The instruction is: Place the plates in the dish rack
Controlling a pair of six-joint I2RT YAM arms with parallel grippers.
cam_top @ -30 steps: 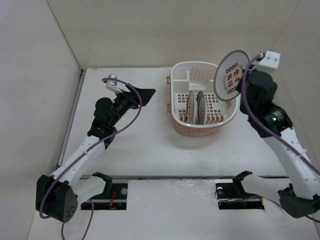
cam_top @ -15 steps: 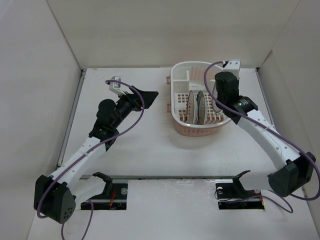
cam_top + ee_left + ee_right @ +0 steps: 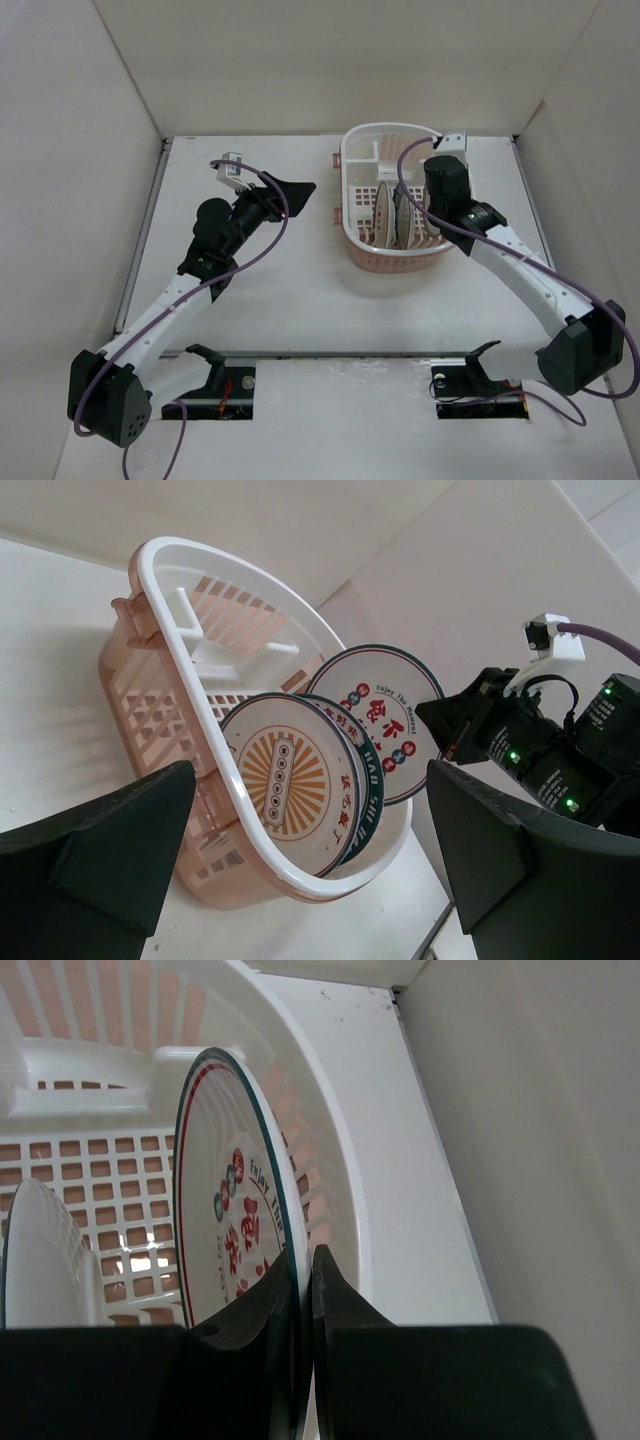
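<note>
- White bench [image 3: 280, 300], walled on three sides; left gripper [image 3: 290, 190] hangs spread and empty, left of the dish rack [image 3: 350, 150].
- Inside it the sunburst plate [image 3: 290, 785] and green-banded plate [image 3: 368, 790] stand upright.
- Right gripper [image 3: 303, 1280] pinches the red-character plate [image 3: 385, 715], lettered "Enjoy The…", inside the rack just beside them.
- Best: keep it parallel, seat its rim on the slotted floor, then release.

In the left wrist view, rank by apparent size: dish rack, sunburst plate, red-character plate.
1. dish rack, largest.
2. sunburst plate and red-character plate: they look alike, and the sunburst one is nearer the camera, so I won't rank them.
</note>
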